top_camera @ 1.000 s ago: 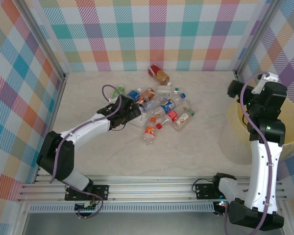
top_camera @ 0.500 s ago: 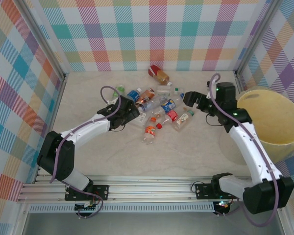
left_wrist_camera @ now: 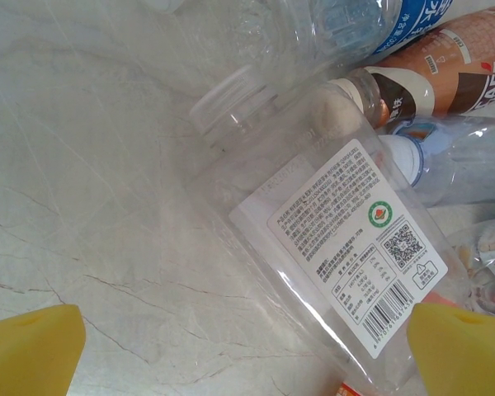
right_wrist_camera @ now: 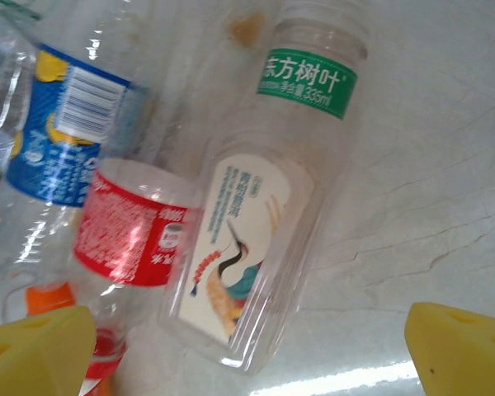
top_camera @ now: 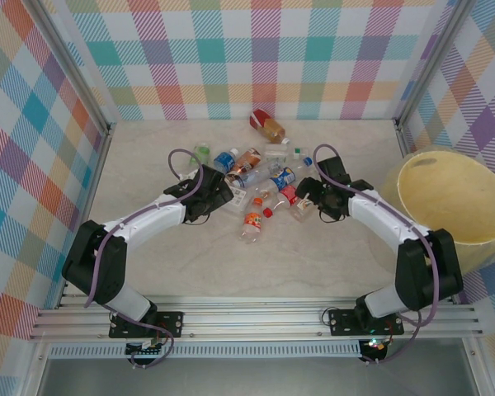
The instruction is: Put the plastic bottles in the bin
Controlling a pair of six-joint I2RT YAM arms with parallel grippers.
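While both arms are being stretched out from the near edge of the counter (top_camera: 190,264), the plastic bottles (top_camera: 264,186) are being left in a loose heap at mid-counter, all lying on their sides.

Nearest in that heap, an orange-labelled bottle (top_camera: 252,221) is being shown between the two claws and a little short of them. On the left, the left claw (top_camera: 221,191) is being held low at the heap's left edge, its yellow pads (left_wrist_camera: 29,351) spread wide. Between them a clear bottle with a white printed label (left_wrist_camera: 338,256) is being framed, lying slantwise, its open neck pointing away. Whether one pad is touching that bottle cannot be told.

On the right, the right claw (top_camera: 312,198) is being held over the heap's right edge, pads (right_wrist_camera: 462,346) likewise parted wide and nothing being pinched. Under it a green-banded bottle with a crane picture (right_wrist_camera: 264,247) is being framed, apart from both pads. A red-labelled bottle (right_wrist_camera: 132,235) is lying just beside it, and a blue-labelled bottle (right_wrist_camera: 66,140) beyond that.

Farther back, a larger bottle with brown liquid (top_camera: 270,126) is being shown near the rear wall. Well apart to the right, the bin (top_camera: 450,198) is being seen upright at the counter's right edge.
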